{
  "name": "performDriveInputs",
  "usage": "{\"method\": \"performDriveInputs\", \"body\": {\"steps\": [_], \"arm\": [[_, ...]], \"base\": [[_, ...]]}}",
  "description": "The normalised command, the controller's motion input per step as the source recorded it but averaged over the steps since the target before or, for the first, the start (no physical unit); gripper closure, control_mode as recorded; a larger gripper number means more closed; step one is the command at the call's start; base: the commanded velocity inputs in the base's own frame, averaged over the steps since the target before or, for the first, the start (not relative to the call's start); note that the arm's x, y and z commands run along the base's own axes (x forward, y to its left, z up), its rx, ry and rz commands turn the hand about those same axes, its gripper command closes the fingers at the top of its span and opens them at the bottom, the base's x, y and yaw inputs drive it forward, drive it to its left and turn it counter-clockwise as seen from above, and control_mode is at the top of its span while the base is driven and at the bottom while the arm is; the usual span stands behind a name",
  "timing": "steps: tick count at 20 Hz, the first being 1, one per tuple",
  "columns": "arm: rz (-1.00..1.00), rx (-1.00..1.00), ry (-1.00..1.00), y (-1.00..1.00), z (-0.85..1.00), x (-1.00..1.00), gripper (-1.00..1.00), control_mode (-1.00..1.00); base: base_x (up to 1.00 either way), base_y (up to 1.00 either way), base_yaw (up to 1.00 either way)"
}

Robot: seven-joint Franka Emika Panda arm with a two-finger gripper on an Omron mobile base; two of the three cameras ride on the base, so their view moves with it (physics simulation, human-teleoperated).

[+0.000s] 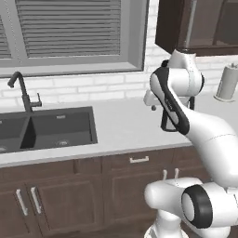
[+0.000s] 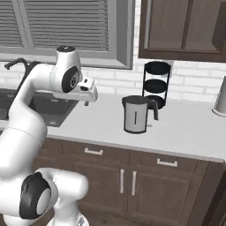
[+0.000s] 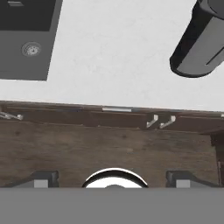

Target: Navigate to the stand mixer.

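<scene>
From where I stand no stand mixer is to be seen on the pale grey desk (image 2: 185,128), so the base should drive along it past the grey steel kettle (image 2: 136,114), arm tucked, the gripper (image 3: 113,177) spread wide and empty.

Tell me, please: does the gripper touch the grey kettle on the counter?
Apart. In the right base view, bare counter separates the gripper from the kettle.

Robot arm (image 1: 204,135): glossy white rounded links, black bands at the joints, a round black-ringed cap on the base joint.
</scene>
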Motion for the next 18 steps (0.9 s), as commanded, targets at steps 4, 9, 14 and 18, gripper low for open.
{"method": "performDriveInputs", "body": {"steps": [4,9,14,18], "arm": [[0.0,0.0,0.0,0.0,0.0,0.0,-1.0,1.0],[0.0,0.0,0.0,0.0,0.0,0.0,-1.0,1.0],[0.0,0.0,0.0,0.0,0.0,0.0,-1.0,1.0],[0.0,0.0,0.0,0.0,0.0,0.0,-1.0,1.0]], "base": [[-0.77,0.0,0.39],[-0.51,0.0,0.59],[-0.24,0.0,0.7],[-0.11,0.0,0.71]]}}
